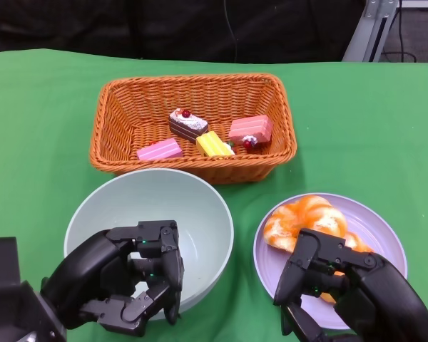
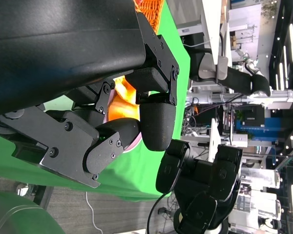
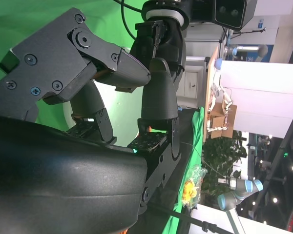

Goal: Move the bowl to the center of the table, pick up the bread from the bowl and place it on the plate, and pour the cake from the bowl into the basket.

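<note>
The basket [image 1: 193,127] is standing at the far middle of the desk [image 1: 43,114], with four cake pieces [image 1: 188,123] lying inside it. Just before it, the bowl [image 1: 149,226] is being kept to the left and the plate [image 1: 331,257] to the right, near each other but apart. The bread [image 1: 304,222] is being borne on the plate. The left hand [image 1: 125,279] is being seen over the bowl's near rim, the right hand [image 1: 342,283] over the plate's near part.
</note>
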### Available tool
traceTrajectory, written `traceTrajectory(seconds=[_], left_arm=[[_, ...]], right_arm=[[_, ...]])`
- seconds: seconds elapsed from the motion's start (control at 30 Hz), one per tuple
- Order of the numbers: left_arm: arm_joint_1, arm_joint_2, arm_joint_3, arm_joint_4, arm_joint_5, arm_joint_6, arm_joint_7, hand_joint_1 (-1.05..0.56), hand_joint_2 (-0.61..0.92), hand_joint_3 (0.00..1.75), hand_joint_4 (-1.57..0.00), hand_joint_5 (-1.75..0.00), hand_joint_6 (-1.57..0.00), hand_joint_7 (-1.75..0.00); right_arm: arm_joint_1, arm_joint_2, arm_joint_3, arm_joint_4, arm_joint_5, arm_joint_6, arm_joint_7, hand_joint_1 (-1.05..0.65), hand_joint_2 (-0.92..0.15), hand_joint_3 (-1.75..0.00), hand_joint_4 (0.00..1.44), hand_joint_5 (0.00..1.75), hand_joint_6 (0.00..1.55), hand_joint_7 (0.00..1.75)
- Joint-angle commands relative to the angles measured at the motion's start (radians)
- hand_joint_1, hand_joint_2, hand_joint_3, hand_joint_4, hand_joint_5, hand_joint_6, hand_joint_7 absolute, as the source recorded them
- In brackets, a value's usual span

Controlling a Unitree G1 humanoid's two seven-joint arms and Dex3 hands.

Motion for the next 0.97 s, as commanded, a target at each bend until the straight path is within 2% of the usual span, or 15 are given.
traceTrajectory(seconds=[0.03, 0.7, 0.97], left_arm=[[0.004, 0.001, 0.012, -0.001, 0.012, 0.01, -0.013, -0.11, 0.59, 1.13, -0.72, -1.75, -0.67, -1.55], [0.009, -0.021, 0.018, 0.014, 0.057, -0.013, -0.041, -0.14, 0.62, 1.09, -0.7, -1.75, -0.65, -1.53], [0.012, -0.025, 0.021, 0.012, 0.06, -0.002, -0.046, -0.14, 0.61, 1.08, -0.69, -1.75, -0.65, -1.54]], right_arm=[[-0.006, -0.009, -0.008, 0.012, -0.001, -0.018, 0.004, -0.23, -0.43, -1.26, 0.71, 1.75, 0.64, 1.53], [0.008, -0.007, -0.009, 0.019, -0.02, -0.043, -0.002, -0.24, -0.41, -1.29, 0.69, 1.75, 0.64, 1.52], [0.01, -0.006, -0.008, 0.02, -0.02, -0.036, -0.005, -0.26, -0.43, -1.23, 0.7, 1.75, 0.64, 1.51]])
